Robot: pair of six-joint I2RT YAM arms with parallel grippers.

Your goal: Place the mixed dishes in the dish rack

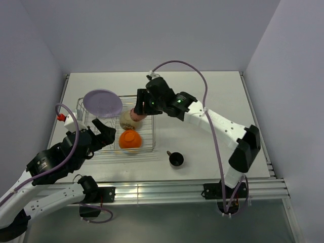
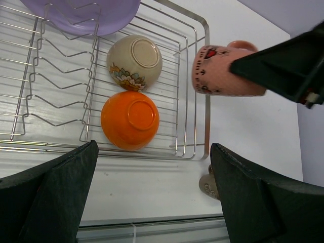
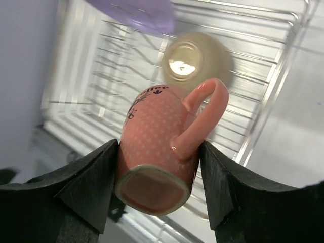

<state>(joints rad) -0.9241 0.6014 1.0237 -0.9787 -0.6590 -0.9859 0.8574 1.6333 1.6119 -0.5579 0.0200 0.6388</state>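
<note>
**A:** While the right tool (image 3: 157, 178) clamps the pink mug (image 3: 154, 147) on its side, why hover over the right rim of the dish rack (image 2: 206, 101)?

**B:** Probably to set it beside the upturned beige bowl (image 2: 134, 63) and orange bowl (image 2: 130, 120). Meanwhile the left tool (image 2: 153, 149) hangs wide open, empty. The dark cup (image 1: 175, 160) sits toward the near edge of the surface (image 1: 212, 96), half hidden in the left wrist view.

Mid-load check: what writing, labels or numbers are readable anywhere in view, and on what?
"...ice": dark script near the rim of the pink cup, right wrist view; partly legible, its start hidden.
Dark marks on that cup in the left wrist view: too small to read.
No other text visible.
</note>
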